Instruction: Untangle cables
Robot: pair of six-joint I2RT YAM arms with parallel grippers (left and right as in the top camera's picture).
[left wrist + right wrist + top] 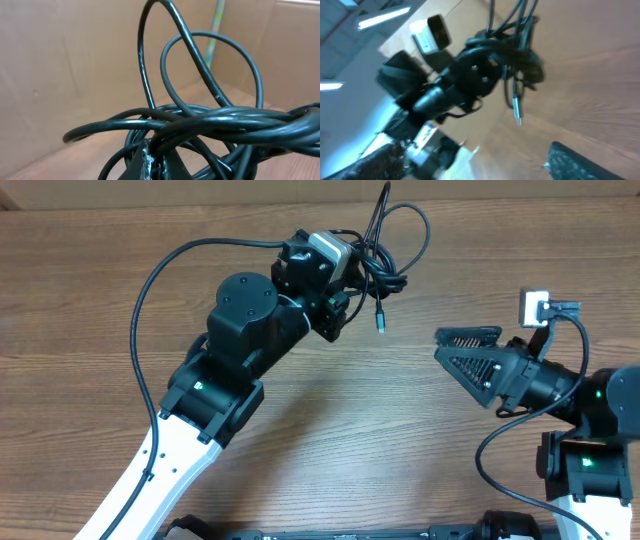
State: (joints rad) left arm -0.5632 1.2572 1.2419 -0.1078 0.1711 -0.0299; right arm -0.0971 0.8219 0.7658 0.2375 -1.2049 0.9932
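Observation:
The cables are a knotted black bundle held off the table at the back centre. My left gripper is shut on the knot. In the left wrist view, the two fingertips pinch the strands, and loops of the cables rise above them. A silver-tipped plug dangles below the bundle and shows as the plug in the blurred right wrist view. My right gripper hovers to the right of the plug, apart from it. It is open and holds nothing.
The wooden table runs under both arms. The left arm's thick black cable arcs over the left side. A cardboard wall stands behind the bundle.

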